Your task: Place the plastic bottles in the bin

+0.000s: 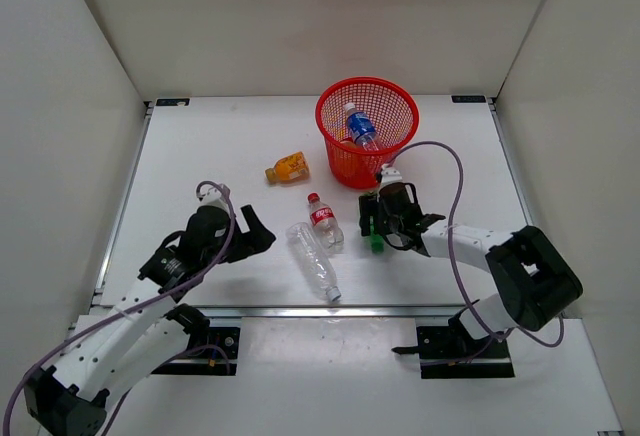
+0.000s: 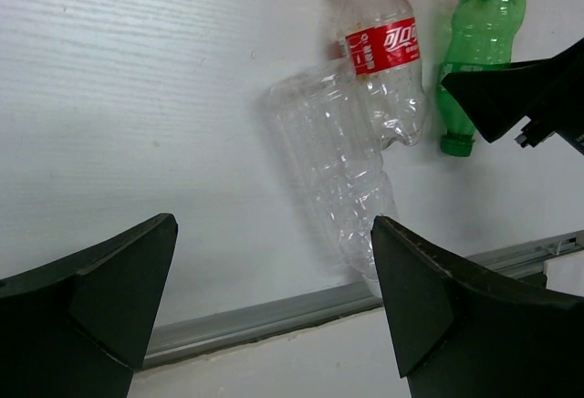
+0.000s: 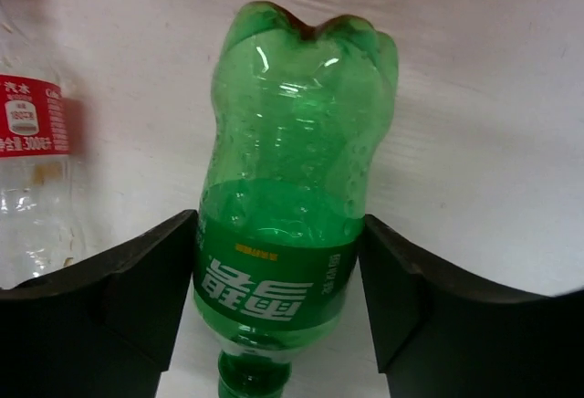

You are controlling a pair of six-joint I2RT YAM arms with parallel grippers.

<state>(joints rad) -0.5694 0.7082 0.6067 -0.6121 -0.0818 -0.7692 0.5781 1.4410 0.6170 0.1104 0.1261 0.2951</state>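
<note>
Glistening green bottle (image 3: 294,188), dented base.

A flat white table (image 1: 200,146) holds everything. A round red plastic basket with holes (image 1: 345,164) stands on it at the far side. A small plastic bottle full of orange drink (image 1: 288,168) lies on its side near the basket, to its left. Closer in, a clear plastic bottle with a red label (image 1: 324,220) lies just beside a plain clear plastic bottle (image 1: 315,261). A green plastic bottle (image 3: 297,170) lies to their right, its cap pointing to the near edge
</note>
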